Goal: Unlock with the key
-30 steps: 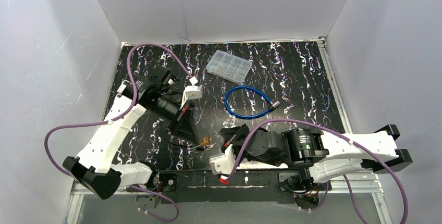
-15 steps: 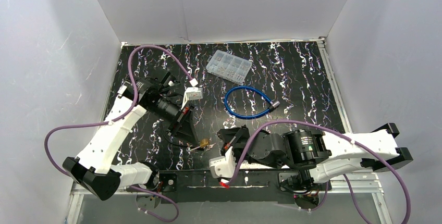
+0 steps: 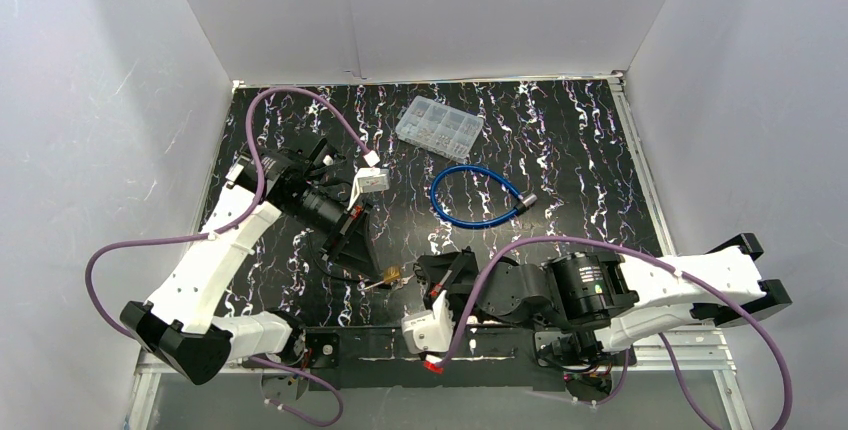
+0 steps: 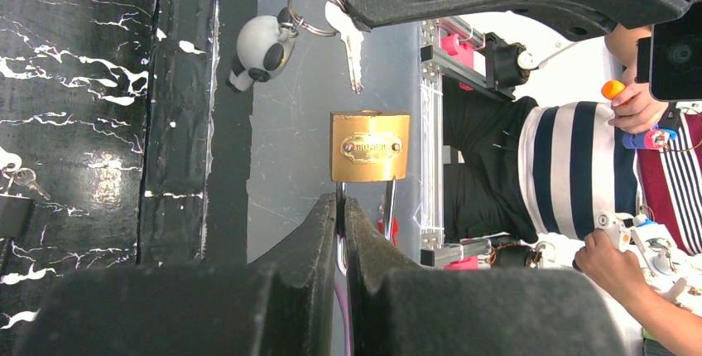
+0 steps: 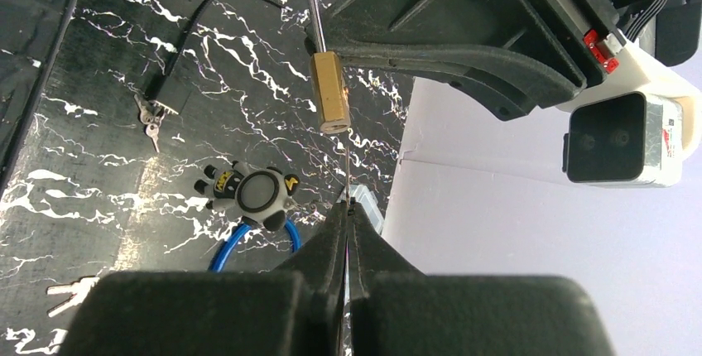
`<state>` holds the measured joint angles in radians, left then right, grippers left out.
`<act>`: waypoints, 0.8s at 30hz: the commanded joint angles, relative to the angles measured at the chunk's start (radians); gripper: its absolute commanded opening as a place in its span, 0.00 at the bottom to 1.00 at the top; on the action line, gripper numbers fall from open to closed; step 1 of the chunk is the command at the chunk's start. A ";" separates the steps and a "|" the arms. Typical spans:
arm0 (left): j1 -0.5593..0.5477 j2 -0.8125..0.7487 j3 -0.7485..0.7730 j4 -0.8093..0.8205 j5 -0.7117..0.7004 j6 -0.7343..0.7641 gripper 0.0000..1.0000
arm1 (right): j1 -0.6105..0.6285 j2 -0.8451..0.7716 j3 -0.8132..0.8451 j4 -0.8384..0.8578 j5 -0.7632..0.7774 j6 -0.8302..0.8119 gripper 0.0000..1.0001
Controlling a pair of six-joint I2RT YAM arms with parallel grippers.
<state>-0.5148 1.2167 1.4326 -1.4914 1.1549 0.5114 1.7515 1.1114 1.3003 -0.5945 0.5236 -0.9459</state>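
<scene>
A brass padlock (image 4: 369,146) hangs in the air, my left gripper (image 4: 341,200) shut on its steel shackle. It shows as a small brass block (image 3: 392,273) near the table's front in the top view. My right gripper (image 5: 348,207) is shut on a silver key (image 4: 352,50), which points at the padlock's bottom face with a small gap between them. From the key's ring dangles a round black-and-white charm (image 4: 258,45), also visible as the charm (image 5: 258,194) in the right wrist view. There the padlock (image 5: 329,91) is seen edge-on, just beyond the key's thin blade.
A blue cable loop (image 3: 475,195) lies mid-table, with a clear compartment box (image 3: 438,126) behind it. Loose small keys (image 5: 149,116) on a black cord rest on the marbled mat, and another pair of keys (image 5: 70,290) lies nearer. The table's front rail (image 3: 480,355) is close below both grippers.
My right arm has moved left, bringing the key closer to the padlock. The left gripper has held the padlock almost still.
</scene>
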 commanded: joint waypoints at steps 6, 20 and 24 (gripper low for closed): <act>-0.005 -0.013 0.010 -0.057 0.035 -0.005 0.00 | 0.016 0.012 0.057 0.021 -0.012 0.011 0.01; -0.005 -0.009 0.020 -0.062 0.035 0.003 0.00 | 0.039 0.033 0.058 0.020 -0.030 0.025 0.01; -0.005 -0.003 0.023 -0.070 0.036 0.015 0.00 | 0.047 0.044 0.062 0.035 -0.029 0.017 0.01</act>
<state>-0.5148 1.2167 1.4330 -1.4918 1.1492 0.5121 1.7527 1.1439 1.3117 -0.6041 0.5106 -0.9257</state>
